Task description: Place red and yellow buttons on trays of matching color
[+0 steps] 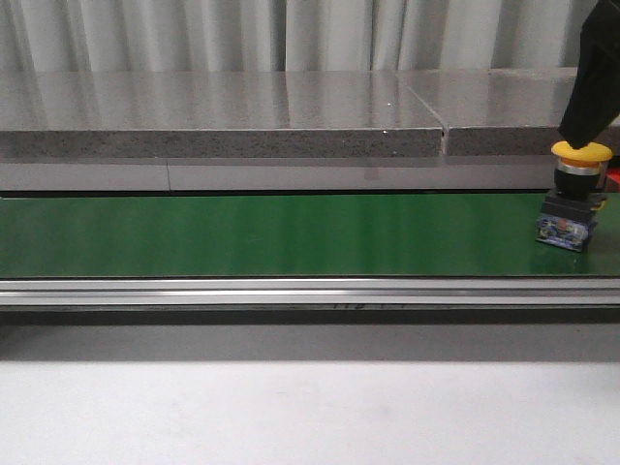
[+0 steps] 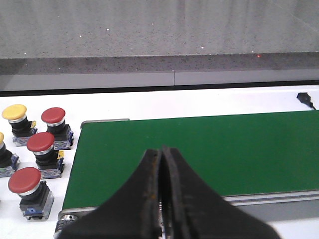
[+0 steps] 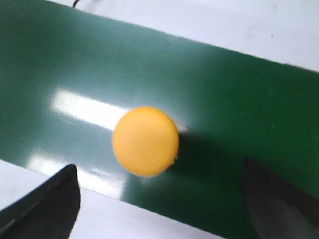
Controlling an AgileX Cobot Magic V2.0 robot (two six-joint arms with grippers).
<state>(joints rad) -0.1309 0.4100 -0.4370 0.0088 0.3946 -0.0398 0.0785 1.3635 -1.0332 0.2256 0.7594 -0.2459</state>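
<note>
Yellow button: standing upright on the green belt, at the belt's far right end in the front view.
Right gripper: hanging directly above the button, fingers spread wide on either side of the yellow cap, touching nothing.
Left gripper: fingers pressed together with nothing between them, hovering over the belt's other end, near the spare buttons sitting just off the belt.
Handling: judging it rigid, light and top-heavy; the domed cap is looking smooth and slippery.
Hold: closing beneath the cap, on the collar or dark block, is looking safest.
Trays: only a corner of the red one showing, at the right edge of the front view, behind the belt.
</note>
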